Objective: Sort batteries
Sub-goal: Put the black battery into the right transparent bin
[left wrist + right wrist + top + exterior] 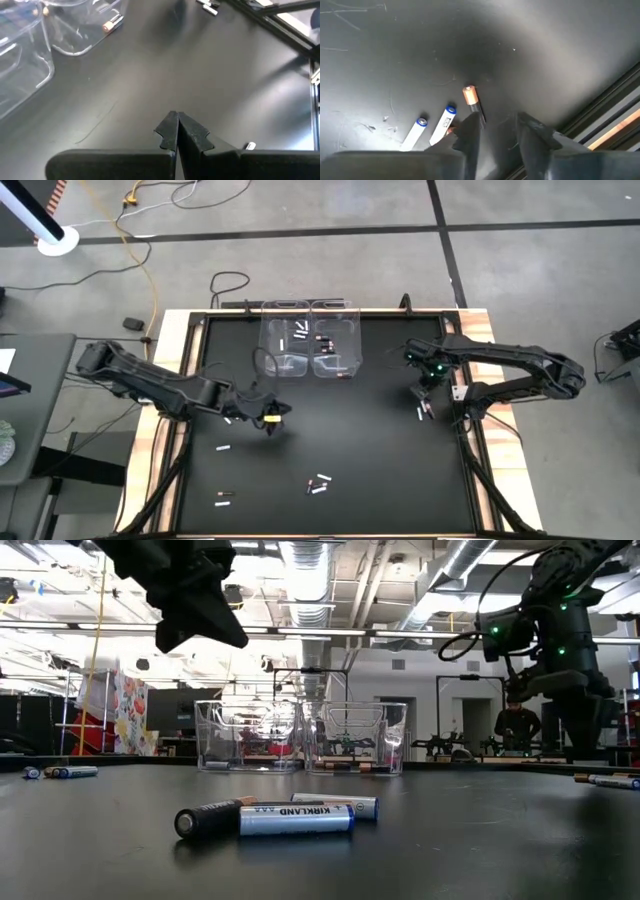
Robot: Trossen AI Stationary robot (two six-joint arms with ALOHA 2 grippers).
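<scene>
The counter [330, 430] is a black surface, and two clear plastic bins [310, 340] are set side by side at the middle of its far edge. A few batteries [325, 340] are seen inside the bins, and one with a copper end [112, 23] is shown in the left wrist view lying against a bin's wall.

The left gripper [270, 418] is held above the counter left of centre, and its jaws are pressed fully together with nothing between them. In the low view it [195, 600] is seen as a dark shape raised well above the surface.

The right gripper [428, 385] is held near the right edge of the counter. Its jaws are parted and nothing is gripped. In the right wrist view a dark battery with a copper end [472, 102] is shown lying on the counter just ahead of one finger [467, 137], partly hidden by it, and two white batteries with blue tips [432, 127] are lying just beside it.

More batteries are scattered toward the near edge: a small group [319, 482] near the middle, one [223, 448] to the left and two [223, 499] near the near left corner. In the low view the nearest pair [280, 817] is shown lying on the counter in front of the bins.
</scene>
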